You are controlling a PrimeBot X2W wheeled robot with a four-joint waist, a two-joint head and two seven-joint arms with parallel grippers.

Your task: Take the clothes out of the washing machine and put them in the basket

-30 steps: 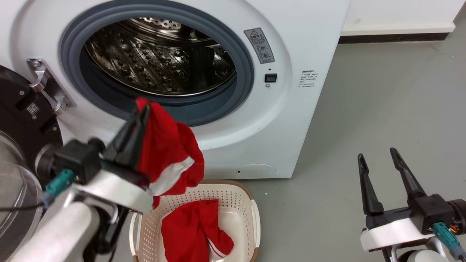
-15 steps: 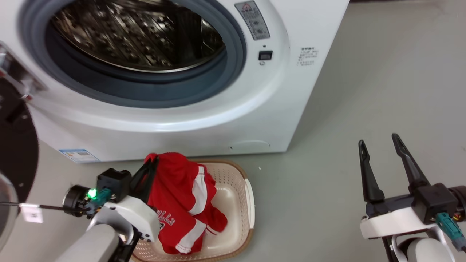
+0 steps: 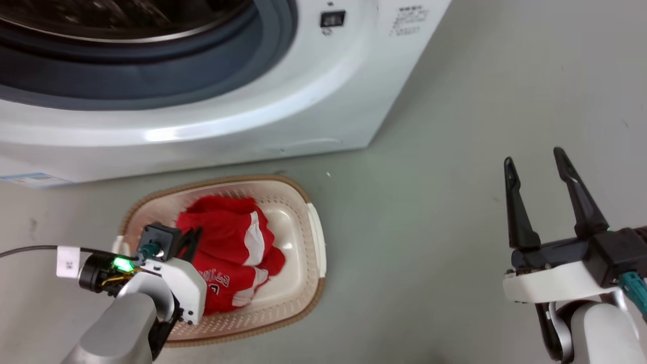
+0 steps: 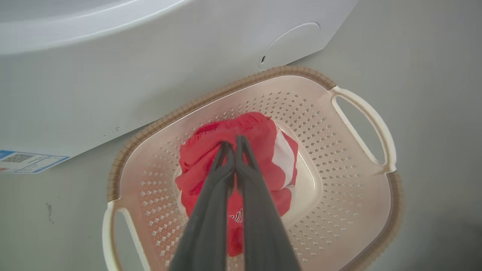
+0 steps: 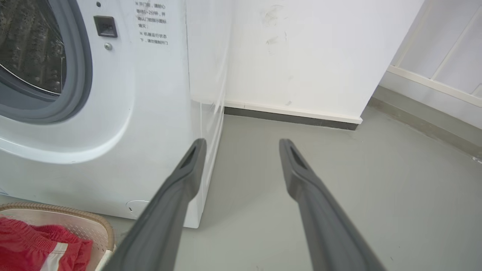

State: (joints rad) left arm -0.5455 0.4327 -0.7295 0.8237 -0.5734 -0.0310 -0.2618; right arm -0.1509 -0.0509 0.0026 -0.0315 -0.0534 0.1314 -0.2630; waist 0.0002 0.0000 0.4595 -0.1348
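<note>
Showing white stripes and white lettering across the bright red soft fabric clothes [image 3: 218,228]. Carrying rows of small perforations over the cream-white oval plastic laundry basket [image 4: 339,180], edged in brown woven-look banding. Gleaming plain on the large white front-loading washing machine [image 3: 328,101], bordered in grey rubber round the porthole. Standing out dark grey against the pale grey floor [image 3: 429,227], along the long fingers of the left end effector [image 4: 233,140] and right end effector [image 3: 533,155].

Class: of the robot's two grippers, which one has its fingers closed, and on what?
The left gripper: its fingers are pinched together on the clothes in the basket. The right gripper stands apart, fingers spread, holding nothing.
</note>
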